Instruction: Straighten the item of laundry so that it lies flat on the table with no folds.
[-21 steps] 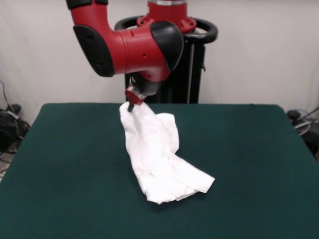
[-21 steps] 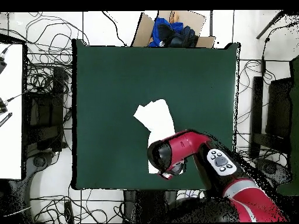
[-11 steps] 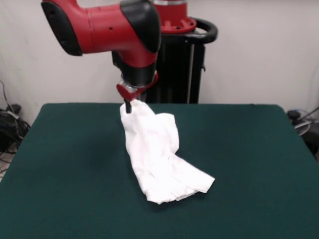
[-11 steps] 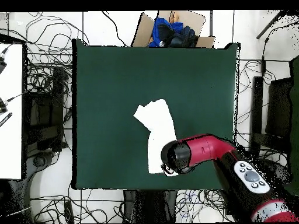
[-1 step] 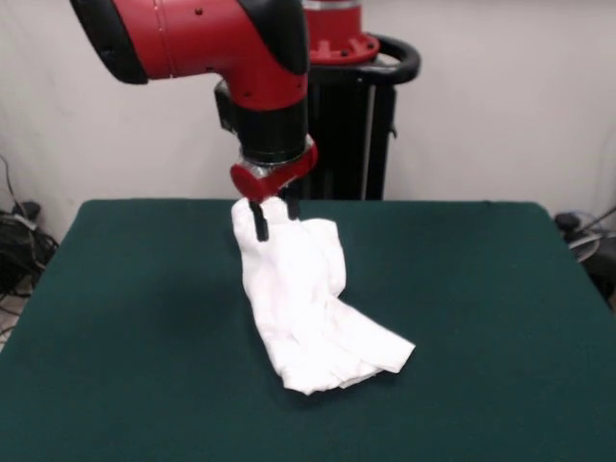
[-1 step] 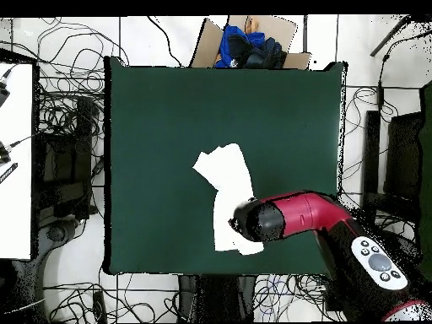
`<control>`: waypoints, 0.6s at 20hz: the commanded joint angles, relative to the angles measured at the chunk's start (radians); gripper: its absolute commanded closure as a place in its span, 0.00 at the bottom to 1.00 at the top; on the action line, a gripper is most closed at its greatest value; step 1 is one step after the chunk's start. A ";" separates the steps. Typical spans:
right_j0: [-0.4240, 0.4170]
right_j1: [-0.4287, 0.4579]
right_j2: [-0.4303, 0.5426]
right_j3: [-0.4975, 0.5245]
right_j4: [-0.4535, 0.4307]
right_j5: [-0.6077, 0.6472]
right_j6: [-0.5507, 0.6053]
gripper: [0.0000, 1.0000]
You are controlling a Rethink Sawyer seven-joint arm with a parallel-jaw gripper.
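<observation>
Two dark fingers (image 5: 261, 227) hang from the hand (image 5: 272, 219), set a little apart with nothing between them, so the hand holds nothing. It hovers at the far end of the shirt (image 5: 306, 303), its tips in front of the cloth's top edge; whether they touch the cloth I cannot tell. In the overhead view the red arm (image 6: 299, 218) covers the hand, with the shirt's (image 6: 227, 197) end nearest the robot's base beneath it.

The step in hand looks like taking hold of that end of the shirt. To do it well, the hand should come straight down over a single edge or corner rather than the bunched middle, close on one layer if it can, and lift only enough to let the folds fall open before dragging outward. Pinching several layers at once would likely carry the creases along.

From the hand outward, the shirt runs in a crumpled strip toward the front of the counter (image 5: 144, 318), widening into a folded flap at its front right. Only plain white shows; no print is visible. It lies near the middle of the green counter, its far end close to the edge by the robot's base, still bunched and doubled over, so the task seems far from done.
</observation>
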State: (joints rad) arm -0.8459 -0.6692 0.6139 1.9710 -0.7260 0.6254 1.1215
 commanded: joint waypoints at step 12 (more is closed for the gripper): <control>0.047 -0.049 0.102 0.001 -0.012 -0.261 0.083 0.00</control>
State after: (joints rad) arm -0.8617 -0.6926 0.7005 1.9732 -0.7184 0.3983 1.1215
